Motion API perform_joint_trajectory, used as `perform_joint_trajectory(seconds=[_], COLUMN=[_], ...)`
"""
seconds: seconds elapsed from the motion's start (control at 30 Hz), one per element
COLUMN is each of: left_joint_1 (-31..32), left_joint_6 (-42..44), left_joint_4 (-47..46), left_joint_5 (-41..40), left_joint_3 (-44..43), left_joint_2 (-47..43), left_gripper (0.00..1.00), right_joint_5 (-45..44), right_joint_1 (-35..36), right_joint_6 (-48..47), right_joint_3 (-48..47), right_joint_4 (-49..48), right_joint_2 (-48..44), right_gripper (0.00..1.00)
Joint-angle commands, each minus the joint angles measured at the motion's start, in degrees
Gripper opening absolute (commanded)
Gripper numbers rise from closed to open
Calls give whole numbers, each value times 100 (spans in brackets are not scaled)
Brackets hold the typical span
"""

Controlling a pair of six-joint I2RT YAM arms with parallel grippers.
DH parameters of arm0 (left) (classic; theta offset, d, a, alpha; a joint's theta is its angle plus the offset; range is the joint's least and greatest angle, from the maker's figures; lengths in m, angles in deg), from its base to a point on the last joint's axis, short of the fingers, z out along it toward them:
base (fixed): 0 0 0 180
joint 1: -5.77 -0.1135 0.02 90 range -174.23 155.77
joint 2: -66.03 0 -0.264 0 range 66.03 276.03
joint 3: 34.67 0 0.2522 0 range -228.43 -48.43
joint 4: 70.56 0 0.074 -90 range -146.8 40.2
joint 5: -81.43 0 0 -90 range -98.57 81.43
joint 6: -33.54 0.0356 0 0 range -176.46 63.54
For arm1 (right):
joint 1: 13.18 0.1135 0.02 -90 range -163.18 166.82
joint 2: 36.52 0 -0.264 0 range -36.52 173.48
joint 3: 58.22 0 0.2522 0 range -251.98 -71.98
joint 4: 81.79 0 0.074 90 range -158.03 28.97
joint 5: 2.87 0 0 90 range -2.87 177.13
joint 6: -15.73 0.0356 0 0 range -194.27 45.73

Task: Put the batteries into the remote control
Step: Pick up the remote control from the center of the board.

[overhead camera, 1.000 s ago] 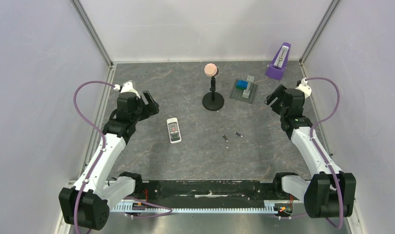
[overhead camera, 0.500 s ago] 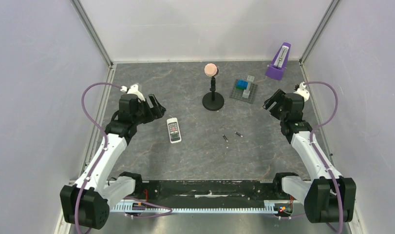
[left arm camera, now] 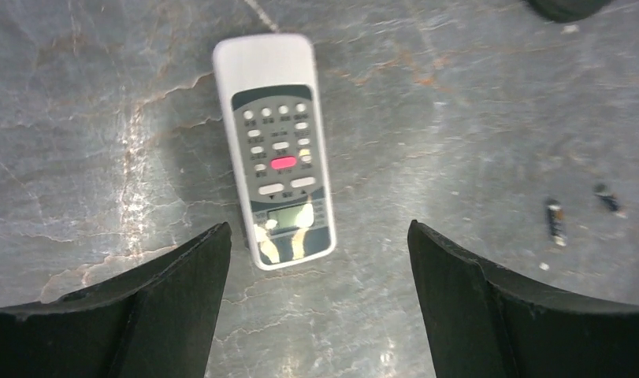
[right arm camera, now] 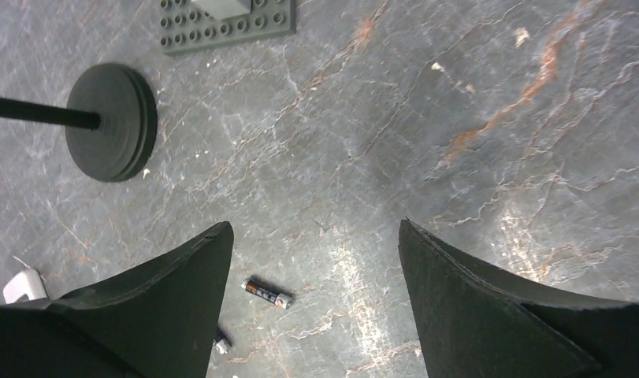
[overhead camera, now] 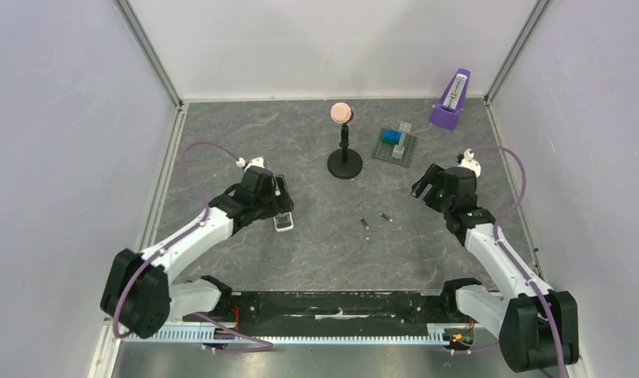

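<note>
Hovering over remote control (left arm camera: 274,150), left fingers (left arm camera: 166,311) apart

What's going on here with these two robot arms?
The left gripper hovers open just over the remote control, which lies buttons-up on the table. The right gripper, also open, hangs near the two batteries lying loose on the table. Neither holds anything, so no battery is loaded yet.

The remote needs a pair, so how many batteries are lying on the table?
2. Both lie loose on the table, right of the remote control: one battery nearer it, the other battery slightly farther right. None appears hidden.
</note>
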Motion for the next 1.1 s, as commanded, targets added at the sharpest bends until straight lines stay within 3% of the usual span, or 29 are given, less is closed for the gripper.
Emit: perform_joint_trajectory(seconds=[0.0,0.1,0.33,0.43,0.73,0.97,1.07], left_joint_1=[170,172,172,171,301,518,530], left_joint_6=[-721,-694,-658,-645,-757,-686,-642], left_joint_4=[234,126,-953,-879,-412,232,357], left_joint_5=[-1279,-1309,-524,-713,-1349,-1753,-1721], left_joint_3=[-80,-103,193,90,-291,-661,-734], left_joint_2=[666,921,1412,1742,2322,2652,2748], left_gripper=[88,88,88,87,67,66,56], right_joint_5=[-61,-177,-283,-293,-282,-243,-218], right_joint_1=[258,465,721,774,902,956,997], right_joint_6=[-77,-149,-179,-185,-178,-150,-141], right_joint_3=[-151,-317,-384,-398,-467,-539,-546], right_joint_4=[10,142,129,134,130,125,133], right_joint_2=[168,278,433,482,669,670,657], right_gripper=[80,81,82,82,81,81,81])
